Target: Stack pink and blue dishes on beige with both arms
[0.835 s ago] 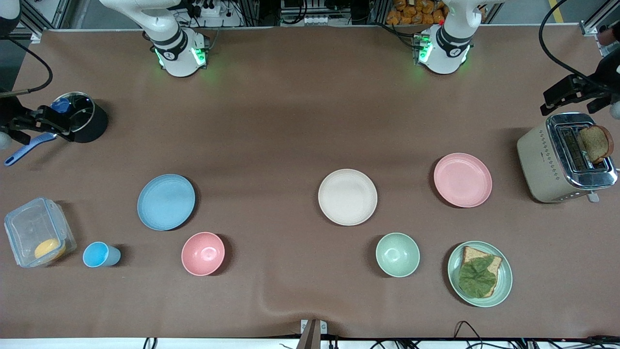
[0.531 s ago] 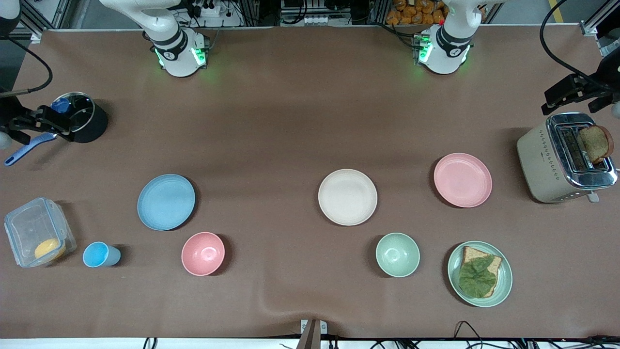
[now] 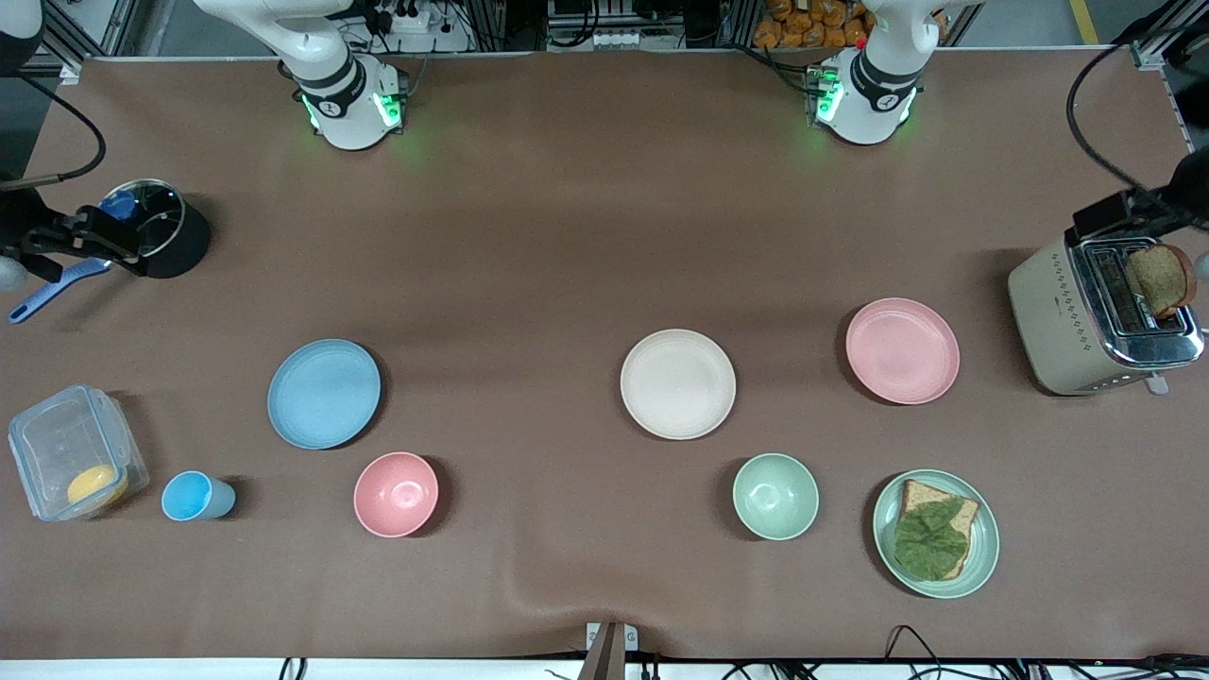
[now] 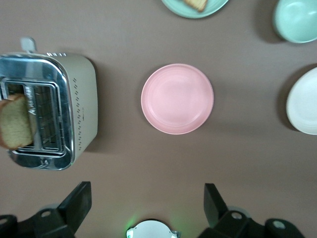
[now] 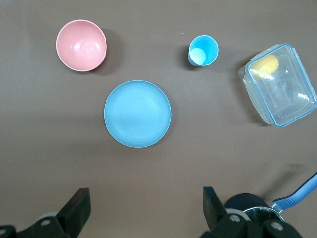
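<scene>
The pale pink plate (image 3: 902,350) lies toward the left arm's end of the table, with nothing on it; it also shows as the pink plate (image 4: 177,98) in the left wrist view. The light blue plate (image 3: 324,393) lies toward the right arm's end, seen too as the blue plate (image 5: 137,113). Between them sits the beige plate (image 3: 677,383), bare. My left gripper (image 3: 1098,219) hangs open and holds nothing over the toaster's edge; from its wrist the left gripper (image 4: 147,194) stands wide. My right gripper (image 3: 118,247), open and holding nothing, hovers by the black pot; the right gripper (image 5: 143,198) is spread.
A toaster (image 3: 1067,312) holds a toast slice (image 3: 1160,279). A green plate (image 3: 985,552) with a sandwich, a green bowl (image 3: 775,496), a pink bowl (image 3: 396,494), a blue cup (image 3: 194,497) and a clear container (image 3: 57,444) lie nearer the camera. A black pot (image 3: 179,247) and blue handle (image 3: 47,293) sit by the right gripper.
The left gripper has shifted a little toward the toaster and the table's end. The right arm and all plates are as before.
</scene>
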Robot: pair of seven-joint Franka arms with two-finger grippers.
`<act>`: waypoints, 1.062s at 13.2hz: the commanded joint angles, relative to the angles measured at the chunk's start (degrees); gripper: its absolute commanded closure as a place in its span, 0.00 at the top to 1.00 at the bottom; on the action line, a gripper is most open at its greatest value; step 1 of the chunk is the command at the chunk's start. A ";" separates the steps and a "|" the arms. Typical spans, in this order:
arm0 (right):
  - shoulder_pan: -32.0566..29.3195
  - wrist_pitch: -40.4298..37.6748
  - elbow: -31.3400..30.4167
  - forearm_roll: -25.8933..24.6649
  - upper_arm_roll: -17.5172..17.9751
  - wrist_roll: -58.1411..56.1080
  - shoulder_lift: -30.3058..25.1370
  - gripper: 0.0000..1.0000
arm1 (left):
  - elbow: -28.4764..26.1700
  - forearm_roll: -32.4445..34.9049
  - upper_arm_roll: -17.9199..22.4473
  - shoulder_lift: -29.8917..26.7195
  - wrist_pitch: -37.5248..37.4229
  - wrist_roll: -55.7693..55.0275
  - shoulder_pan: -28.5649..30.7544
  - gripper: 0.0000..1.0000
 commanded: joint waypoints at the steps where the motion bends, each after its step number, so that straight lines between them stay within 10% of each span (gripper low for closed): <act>1: 0.13 0.03 0.77 -0.42 0.12 0.09 0.74 1.00 | -9.96 0.87 -0.27 -0.27 10.00 -0.40 0.78 1.00; 7: 0.05 -2.33 1.30 -0.51 0.12 -0.08 6.35 1.00 | -31.15 1.04 -0.27 2.09 38.22 -4.34 3.85 1.00; 14: 3.12 -4.89 3.40 -1.12 0.12 -0.08 16.90 1.00 | -32.32 1.04 -0.27 15.10 46.85 -12.18 4.81 1.00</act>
